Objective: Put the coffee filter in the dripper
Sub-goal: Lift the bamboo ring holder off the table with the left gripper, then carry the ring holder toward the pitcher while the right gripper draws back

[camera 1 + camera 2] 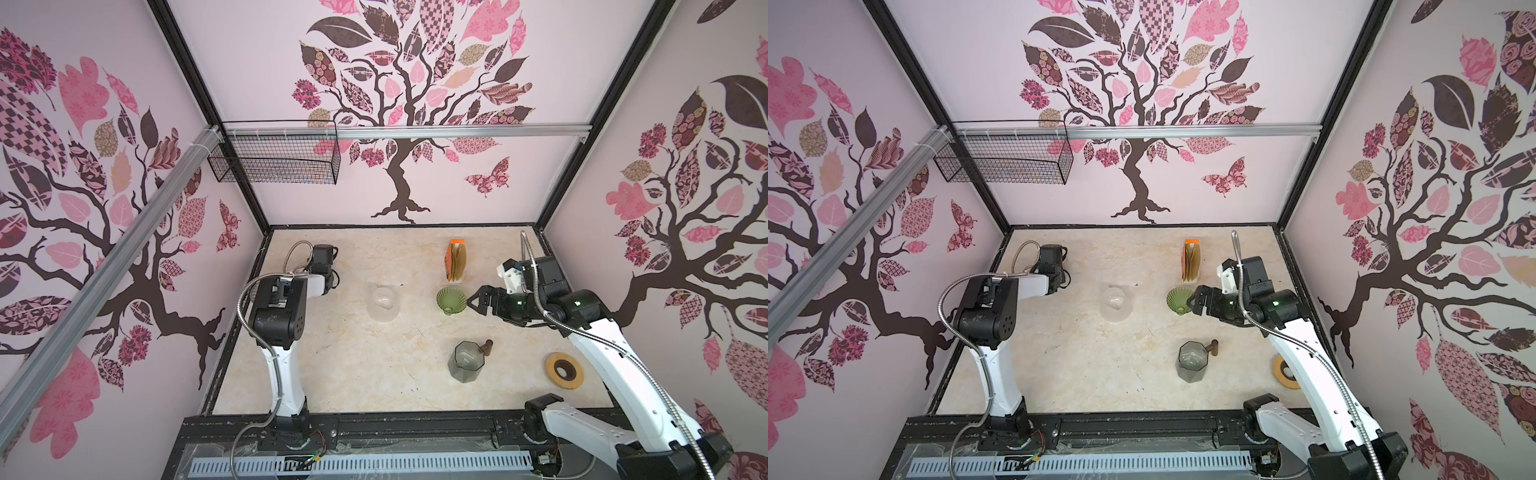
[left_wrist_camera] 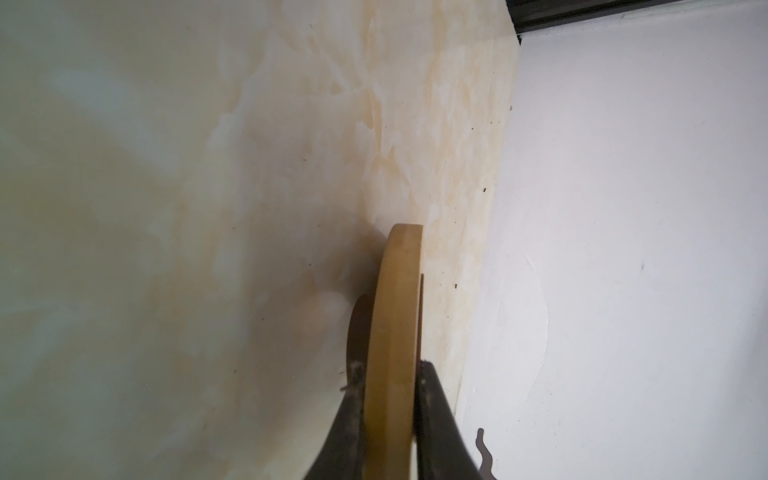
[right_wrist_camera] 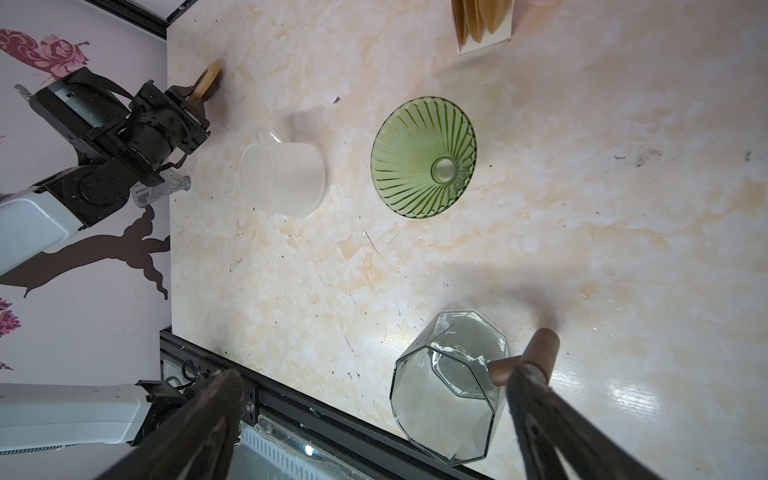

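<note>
Glossy ribbed green glass dripper (image 3: 409, 166)

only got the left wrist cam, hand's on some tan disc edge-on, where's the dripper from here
Observer: The green dripper sits on the right half of the table in both top views, far from the tan disc in your left hand.
Operator: and the filters
Observer: Brown filters stand in an orange holder just beyond the dripper, on its far side.
Operator: right hand free
Observer: Yes, the right hand is open and empty, close beside the dripper.
</note>
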`<state>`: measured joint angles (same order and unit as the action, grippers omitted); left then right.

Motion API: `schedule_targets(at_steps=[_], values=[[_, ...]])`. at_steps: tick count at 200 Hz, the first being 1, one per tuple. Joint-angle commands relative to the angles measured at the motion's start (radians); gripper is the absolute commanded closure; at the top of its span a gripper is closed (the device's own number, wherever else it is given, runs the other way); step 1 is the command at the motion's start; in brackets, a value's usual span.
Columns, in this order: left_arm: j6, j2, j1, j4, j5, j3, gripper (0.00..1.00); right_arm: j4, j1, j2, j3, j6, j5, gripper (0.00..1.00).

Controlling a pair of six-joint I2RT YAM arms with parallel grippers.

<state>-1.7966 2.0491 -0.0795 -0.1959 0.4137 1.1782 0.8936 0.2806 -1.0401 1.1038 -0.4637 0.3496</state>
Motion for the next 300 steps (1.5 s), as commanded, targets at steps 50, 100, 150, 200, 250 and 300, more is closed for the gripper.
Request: schedule_targets(at_steps=[50,100,150,200,250,300], values=[[0.074,-0.024,0.029,-0.045,-0.101,0.002,1.00,-0.012,0.008,0.006,0.016,0.026,-0.001,0.00],[0.133,-0.069,0.031,-0.050,-0.134,-0.017,1.00,-0.019,0.008,0.017,0.012,0.028,-0.001,0.00],[0.186,-0.100,0.029,-0.050,-0.222,-0.022,1.00,-0.030,0.008,0.016,0.021,0.027,0.003,0.00],[0.258,-0.176,0.021,-0.047,-0.333,-0.066,1.00,-0.020,0.008,0.020,0.040,0.028,-0.002,0.00],[0.325,-0.301,0.007,0.022,-0.455,-0.098,1.00,-0.043,0.007,0.040,0.033,0.013,0.069,0.00],[0.411,-0.397,0.003,0.059,-0.632,-0.119,1.00,-0.017,0.008,0.045,0.060,0.004,0.059,0.00]])
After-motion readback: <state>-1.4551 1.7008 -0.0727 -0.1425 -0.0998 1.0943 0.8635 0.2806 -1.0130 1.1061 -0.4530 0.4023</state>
